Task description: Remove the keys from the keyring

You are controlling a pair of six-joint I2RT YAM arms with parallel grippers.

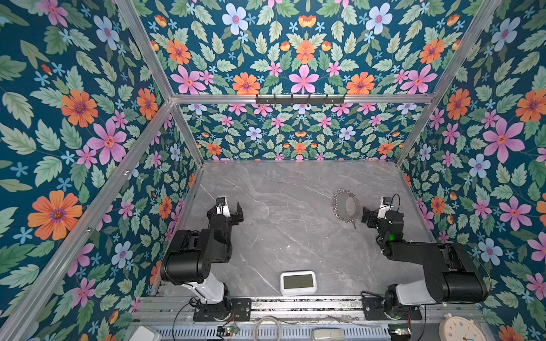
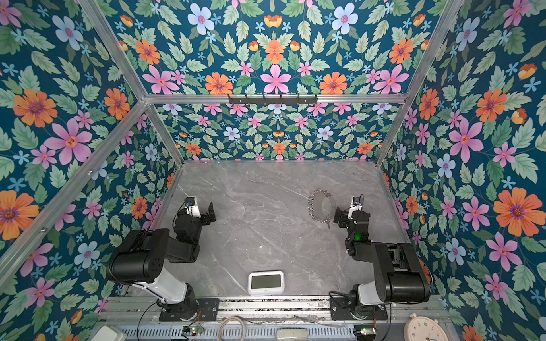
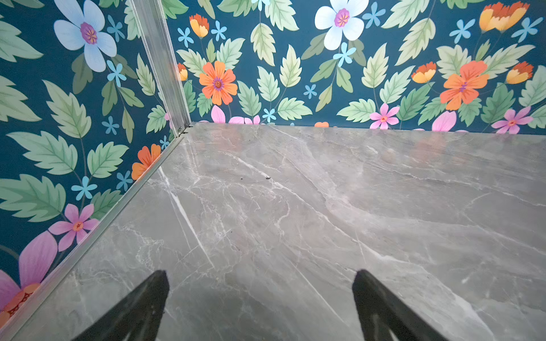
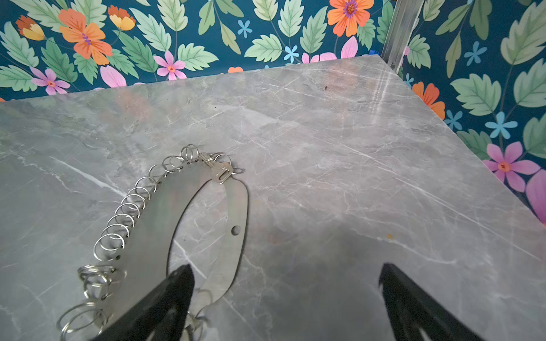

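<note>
Right wrist view shows a key [image 4: 221,174] on the keyring [image 4: 153,215] clearly; only top views show the clock [image 1: 297,282]. Both the left gripper [image 3: 260,277] and right gripper [image 4: 286,274] gape wide, holding nothing.

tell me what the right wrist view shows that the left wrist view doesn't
Only the right wrist view: the keyring lying flat, a key at its far end, one finger of the open right gripper overlapping its plate. Only the left wrist view: the open left gripper over the table, no keyring in sight. Both: grey marble, floral wall, black fingertips spread wide.
</note>
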